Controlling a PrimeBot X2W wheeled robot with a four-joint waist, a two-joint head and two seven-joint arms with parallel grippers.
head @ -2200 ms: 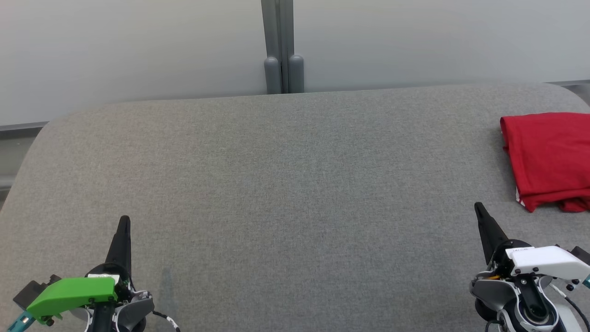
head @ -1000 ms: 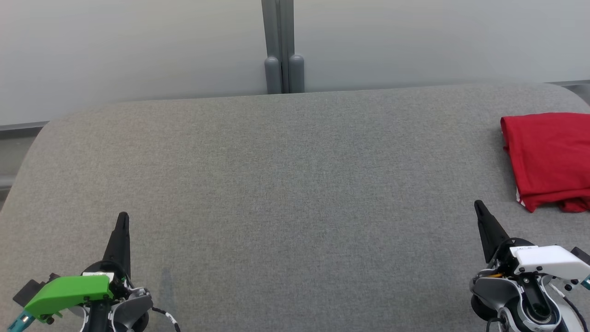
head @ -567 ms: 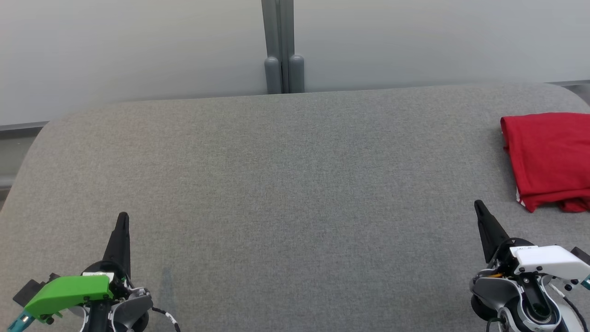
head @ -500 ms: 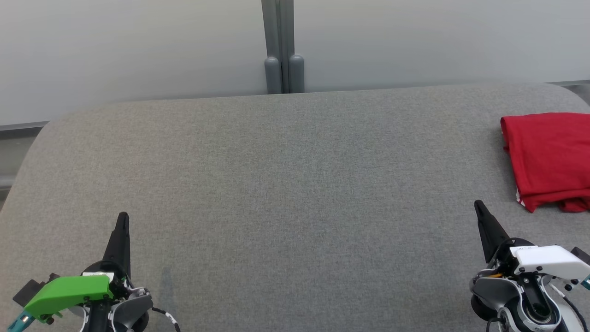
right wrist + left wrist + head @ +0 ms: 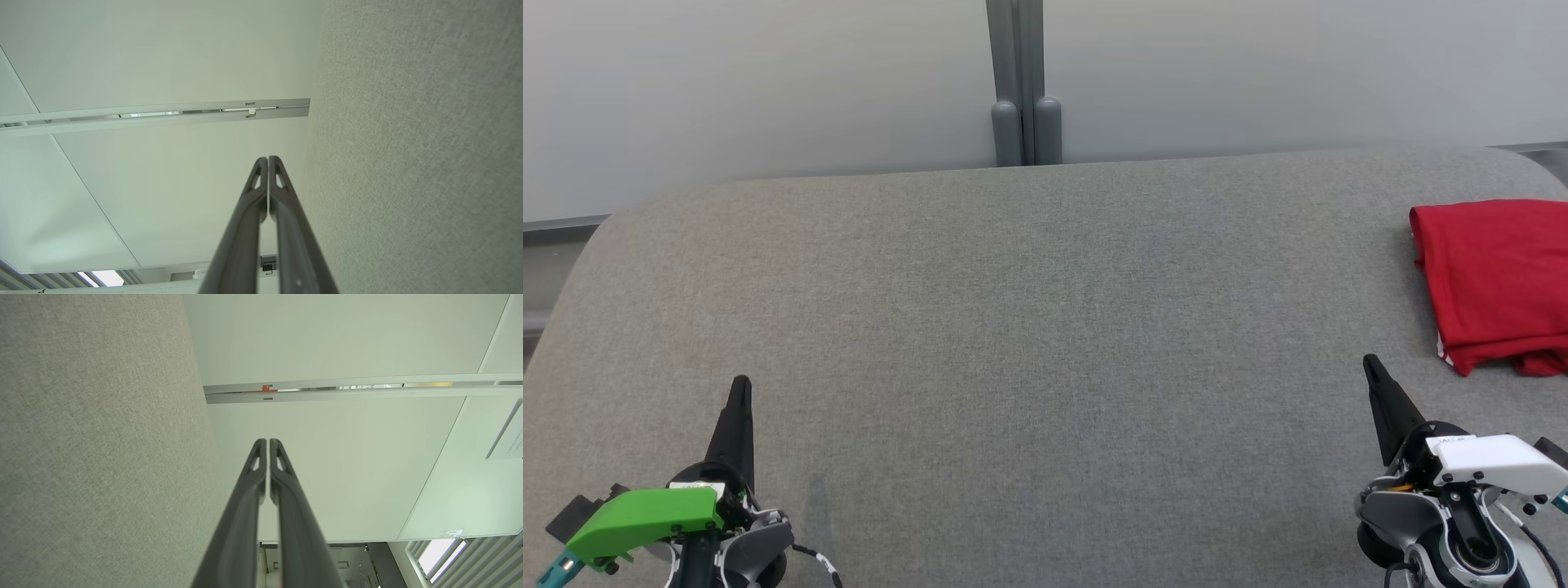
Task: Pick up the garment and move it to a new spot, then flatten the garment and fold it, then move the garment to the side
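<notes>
The garment (image 5: pixel 1499 282) is red and lies folded at the right edge of the grey table (image 5: pixel 1029 327), partly cut off by the frame. My right gripper (image 5: pixel 1370 364) is shut and empty near the front right, its tip a short way below and left of the garment. At the front left, far from the garment, my left gripper (image 5: pixel 741 384) is shut with nothing in it. In the wrist views both the left gripper (image 5: pixel 267 442) and the right gripper (image 5: pixel 267 158) show their fingers pressed together, pointing past the table toward the pale wall.
A pale partition wall (image 5: pixel 768 82) with a grey post (image 5: pixel 1023 82) runs behind the table's far edge. The table's corners are rounded, and its grey cloth surface (image 5: pixel 94 437) lies alongside both grippers.
Since the oldest frame both grippers have barely moved; over the last second nothing has moved.
</notes>
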